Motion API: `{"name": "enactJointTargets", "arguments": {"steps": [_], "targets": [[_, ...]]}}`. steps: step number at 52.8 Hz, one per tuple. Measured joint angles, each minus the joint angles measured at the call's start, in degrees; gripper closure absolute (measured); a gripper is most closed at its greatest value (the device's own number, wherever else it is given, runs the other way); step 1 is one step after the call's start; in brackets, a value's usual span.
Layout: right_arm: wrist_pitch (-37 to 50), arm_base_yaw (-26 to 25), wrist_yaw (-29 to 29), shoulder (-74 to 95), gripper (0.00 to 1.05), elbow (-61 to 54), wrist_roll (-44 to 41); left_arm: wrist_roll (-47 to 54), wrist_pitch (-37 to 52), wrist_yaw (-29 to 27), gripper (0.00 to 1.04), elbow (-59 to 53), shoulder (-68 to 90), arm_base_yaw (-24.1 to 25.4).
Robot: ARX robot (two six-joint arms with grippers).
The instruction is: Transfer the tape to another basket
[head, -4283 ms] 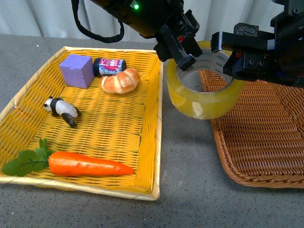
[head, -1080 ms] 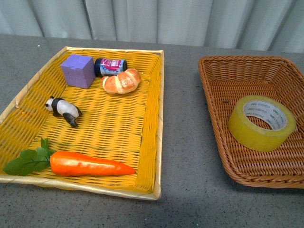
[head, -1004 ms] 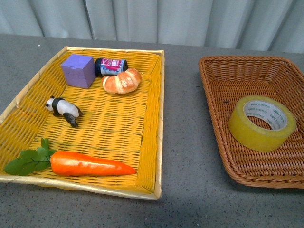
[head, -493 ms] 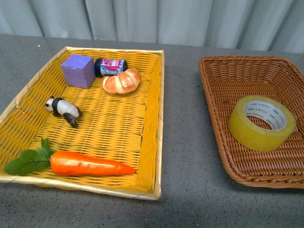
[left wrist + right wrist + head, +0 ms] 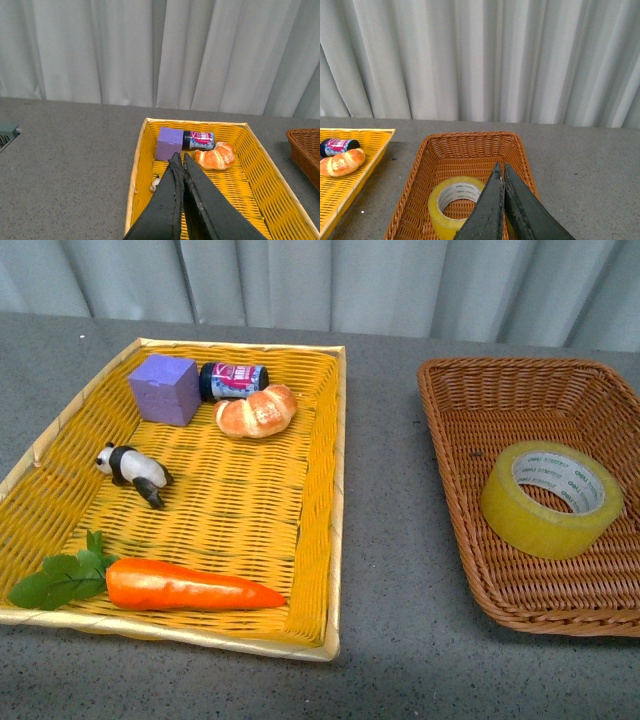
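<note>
The right gripper (image 5: 500,172) is drawn back on the near side of the brown basket (image 5: 415,200) with its two dark fingers pressed together and nothing between them; the left gripper (image 5: 180,162) is likewise closed and empty, drawn back on the near side of the yellow tray (image 5: 137,185) (neither arm shows in the front view). Ahead of the right gripper, the tape (image 5: 552,498) lies flat on the basket floor, hole upward, near the basket's middle and apart from the woven walls. Further out, the yellow tray holds a purple cube (image 5: 161,388), a small jar (image 5: 232,379) on its side, a croissant (image 5: 255,410), a panda figure (image 5: 132,468) and a carrot (image 5: 190,585). Judged from this layout, the transfer looks complete: the roll sits in its target basket, released. The next move would seem to call for little beyond keeping both arms clear of the baskets.
</note>
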Motion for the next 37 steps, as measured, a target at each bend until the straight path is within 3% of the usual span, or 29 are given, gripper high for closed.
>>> {"name": "enactJointTargets", "arguments": {"steps": [7, 13, 18, 23, 32, 37], "targets": [[-1.68, 0.0, 0.0, -1.64, 1.04, 0.0, 0.0, 0.02, -2.08, 0.0, 1.01, 0.0, -2.01, 0.0], [-11.3, 0.0, -0.13, -9.77, 1.04, 0.04, 0.0, 0.02, -3.91, -0.04, 1.01, 0.0, -3.82, 0.0], [-11.56, 0.0, -0.13, -11.26, 1.04, 0.04, 0.0, 0.02, -5.51, 0.02, 1.01, 0.0, -5.44, 0.0], [-11.69, 0.0, -0.13, -11.26, 1.04, 0.04, 0.0, 0.02, -14.08, 0.11, 1.01, 0.0, -12.24, 0.0], [-11.72, 0.0, -0.13, -11.34, 1.04, 0.04, 0.0, 0.02, -14.93, 0.11, 1.01, 0.0, -14.49, 0.0], [-11.74, 0.0, -0.15, -11.34, 0.91, 0.04, -0.02, 0.0, -14.97, 0.11, 0.85, 0.0, -14.51, 0.0]]}}
